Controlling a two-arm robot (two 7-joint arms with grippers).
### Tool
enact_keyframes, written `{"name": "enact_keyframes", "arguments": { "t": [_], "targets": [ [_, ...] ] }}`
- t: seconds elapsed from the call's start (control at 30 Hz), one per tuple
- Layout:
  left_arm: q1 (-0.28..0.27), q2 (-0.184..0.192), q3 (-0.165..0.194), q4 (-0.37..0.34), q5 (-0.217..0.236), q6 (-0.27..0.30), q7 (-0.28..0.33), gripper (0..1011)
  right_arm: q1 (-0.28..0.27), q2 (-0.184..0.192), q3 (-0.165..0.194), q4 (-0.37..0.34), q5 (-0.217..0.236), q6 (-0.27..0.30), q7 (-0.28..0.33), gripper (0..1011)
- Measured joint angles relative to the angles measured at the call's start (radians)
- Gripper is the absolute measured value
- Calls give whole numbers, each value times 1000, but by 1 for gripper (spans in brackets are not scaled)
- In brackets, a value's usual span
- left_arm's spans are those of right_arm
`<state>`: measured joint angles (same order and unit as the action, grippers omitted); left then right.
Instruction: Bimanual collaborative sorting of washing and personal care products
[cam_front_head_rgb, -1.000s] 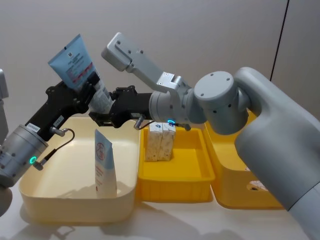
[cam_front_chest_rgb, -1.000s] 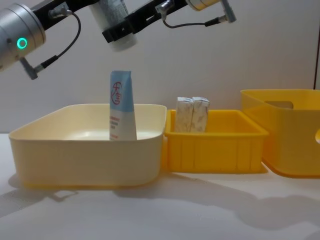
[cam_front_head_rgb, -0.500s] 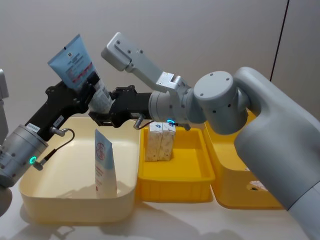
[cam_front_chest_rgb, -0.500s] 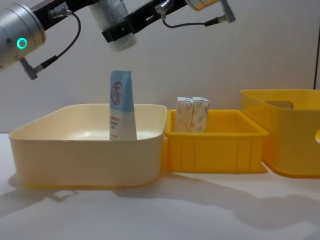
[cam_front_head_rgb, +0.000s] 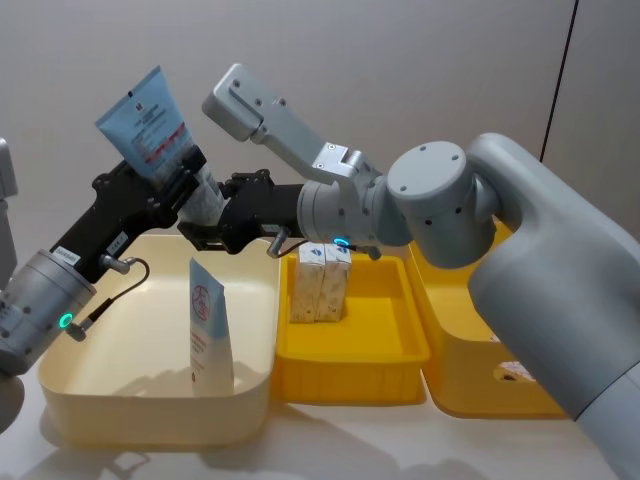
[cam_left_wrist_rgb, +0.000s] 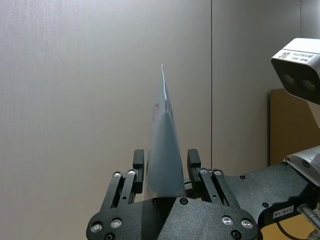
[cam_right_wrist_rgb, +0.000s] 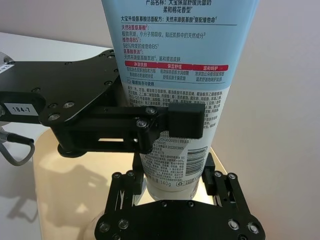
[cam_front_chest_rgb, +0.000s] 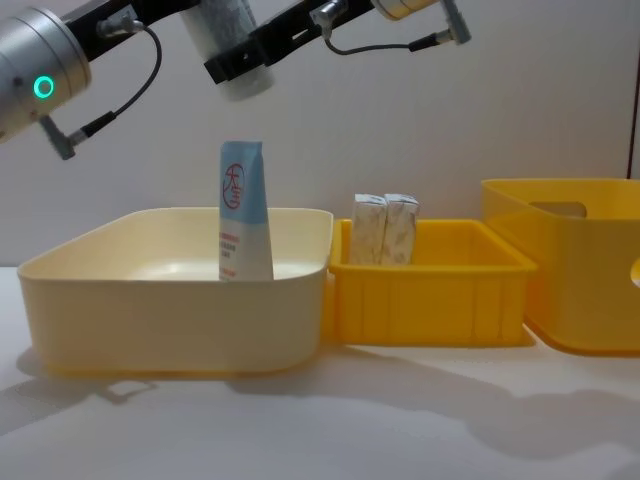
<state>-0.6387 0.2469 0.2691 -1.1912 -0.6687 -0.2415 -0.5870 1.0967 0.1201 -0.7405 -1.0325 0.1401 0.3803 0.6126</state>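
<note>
Left hand (cam_front_head_rgb: 183, 183): opening around mid-body of held tube (cam_front_head_rgb: 150, 125), high above cream bin (cam_front_head_rgb: 250, 415).
Right hand (cam_front_head_rgb: 205, 238): fingers at the tube's cap end, grip unclear; long axis tilted, cap pointing down toward bin.

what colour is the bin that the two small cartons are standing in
Bright yellow: the bin holding the cartons, clearest in the head view.
</note>
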Motion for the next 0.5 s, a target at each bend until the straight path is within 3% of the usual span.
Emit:
{"name": "enact_keyframes", "arguments": {
  "t": [0.5],
  "targets": [
    [0, 0, 0, 0, 0, 0, 0, 946, 10, 16, 18, 1, -17, 17, -29, 666]
  ]
}}
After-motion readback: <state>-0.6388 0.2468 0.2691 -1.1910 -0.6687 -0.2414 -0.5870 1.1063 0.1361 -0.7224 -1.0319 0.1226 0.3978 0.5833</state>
